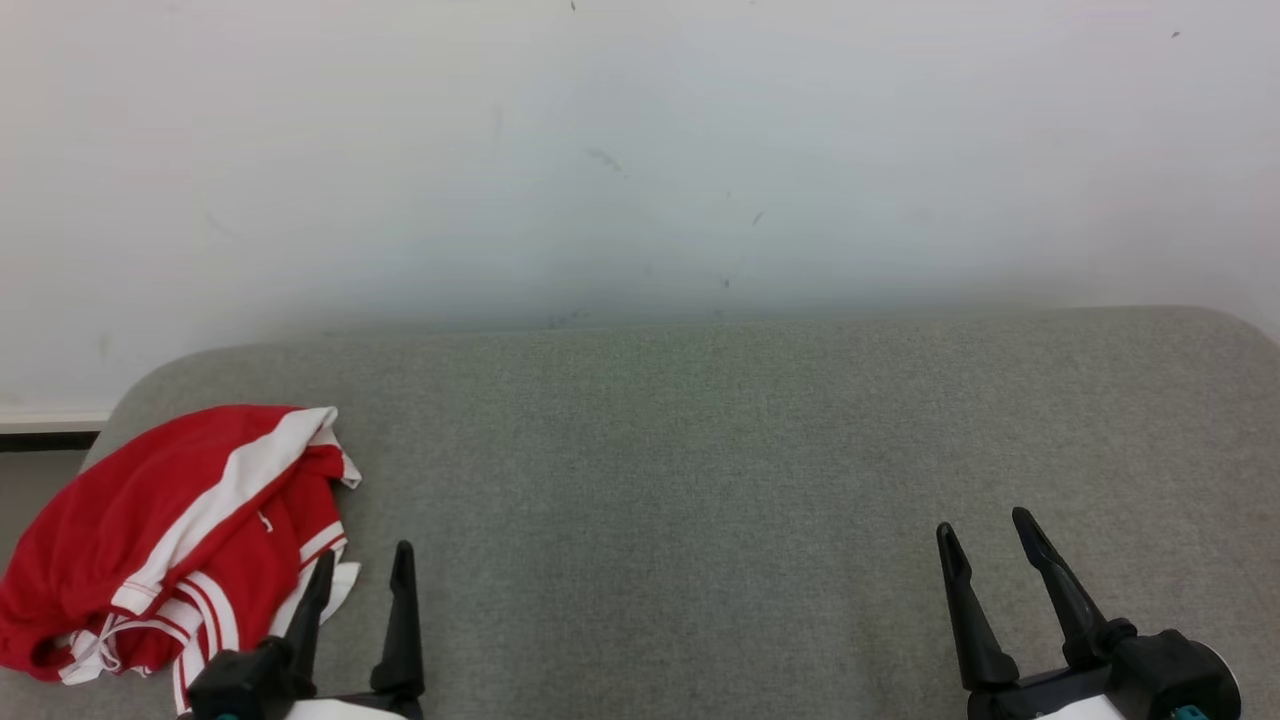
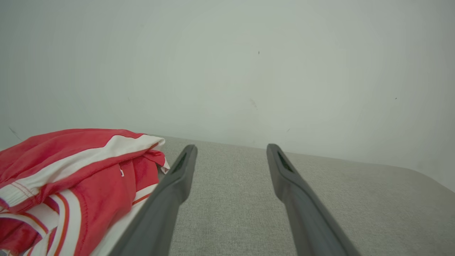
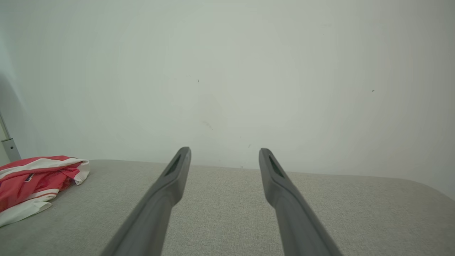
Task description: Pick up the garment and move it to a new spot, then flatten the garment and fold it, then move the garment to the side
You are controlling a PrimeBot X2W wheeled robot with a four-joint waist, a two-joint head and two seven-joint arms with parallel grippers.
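Observation:
The garment (image 1: 180,530) is red with white stripes and lies crumpled at the left end of the grey cushion (image 1: 700,450). My left gripper (image 1: 365,558) stands open just right of the heap, its left finger overlapping the white hem in the head view. In the left wrist view the garment (image 2: 71,185) bulks to the left of the open left gripper (image 2: 231,149), whose left finger runs along the hem. My right gripper (image 1: 985,528) is open at the lower right, far from the cloth. From the right wrist, the garment (image 3: 35,185) sits far left of the open right gripper (image 3: 224,153).
A plain white wall (image 1: 640,150) rises directly behind the cushion. The cushion's rounded left corner (image 1: 130,390) drops off beside the garment, with a dark strip of floor (image 1: 40,440) beyond. A grey post (image 3: 9,145) stands at the far left in the right wrist view.

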